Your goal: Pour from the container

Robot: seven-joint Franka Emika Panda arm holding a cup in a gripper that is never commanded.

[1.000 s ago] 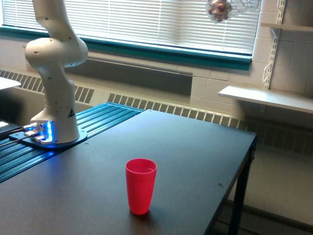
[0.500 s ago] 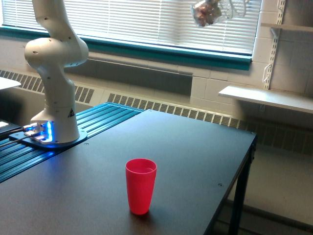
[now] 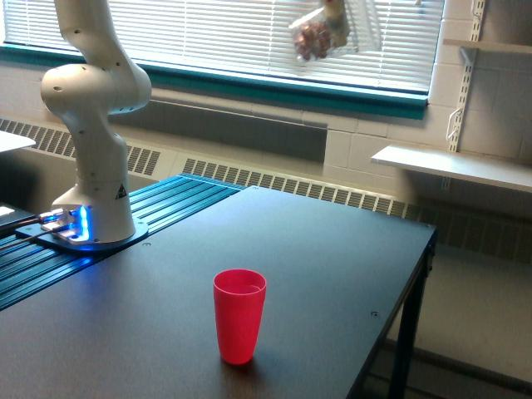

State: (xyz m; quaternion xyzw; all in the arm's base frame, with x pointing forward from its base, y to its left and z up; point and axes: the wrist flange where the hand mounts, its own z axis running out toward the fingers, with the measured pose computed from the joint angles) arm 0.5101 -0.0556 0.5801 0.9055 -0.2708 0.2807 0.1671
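Container: a clear mug-like cup (image 3: 328,35), held high at the top of the exterior view, in front of the window blinds (image 3: 208,33). It is blurred; it appears tilted, mouth towards the exterior view's right.
Contents: a reddish-brown mass shows inside the clear cup near its lower end. What it is made of cannot be told from the blur.
Gripper: not visible; it lies beyond the top edge of the view. Whether its jaws are apart or clamped cannot be told. The rig line says it holds the cup, and the cup hangs in mid-air with no other support in view.
Receiving vessel: a red plastic tumbler (image 3: 239,315), upright on the dark table (image 3: 332,274), near the front edge. Nothing can be made out inside it.
Relation: the clear cup is well above the tumbler and offset towards the exterior view's right. It is not over the tumbler's mouth.
Arm: the white robot base (image 3: 93,158) stands at the exterior view's left on a ribbed blue-lit platform.
Spillage: none seen on the table.
Progress: judged early. No stream or falling material is visible, so the pour is not yet delivered.
Outstanding: bring the cup over the tumbler, lower it, tip further.
Risk: given the tilt, contents could escape before alignment.
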